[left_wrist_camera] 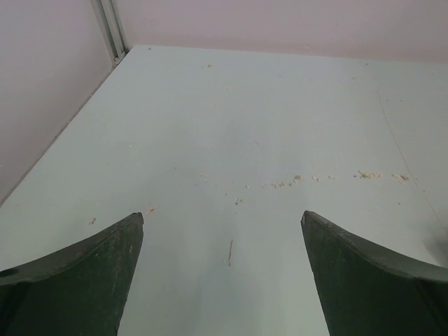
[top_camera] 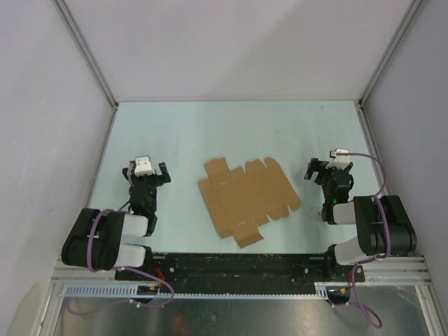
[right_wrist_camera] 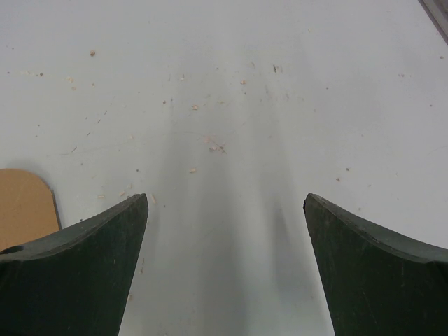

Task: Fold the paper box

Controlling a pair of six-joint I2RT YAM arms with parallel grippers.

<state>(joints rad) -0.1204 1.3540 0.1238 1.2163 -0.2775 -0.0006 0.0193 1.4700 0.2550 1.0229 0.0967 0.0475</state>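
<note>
Brown cardboard, the paper box [top_camera: 247, 199] lies as a flat, unfolded sheet on the pale worktop [top_camera: 175, 133]. It sits between the two arms and nearer the front edge than the back wall. Its tabs and flaps are spread out, and the whole piece is turned at a slant.

The left pincer [top_camera: 147, 175] is to the left of the sheet, well apart from it. In the left wrist view this pincer [left_wrist_camera: 222, 217] has its jaws spread wide. Between its dark fingers [left_wrist_camera: 84, 273] there is only bare worktop with a scatter of small crumbs [left_wrist_camera: 280, 185]. It holds nothing.

The right pincer [top_camera: 329, 171] is to the right of the sheet, near its edge but clear of it. In the right wrist view this pincer [right_wrist_camera: 225, 199] also gapes wide and is empty. A rounded tab of the paper box [right_wrist_camera: 24, 206] shows at the left edge there, outside the fingers and not between them.

Whether either pincer's fingertips touch the worktop I cannot tell.
</note>
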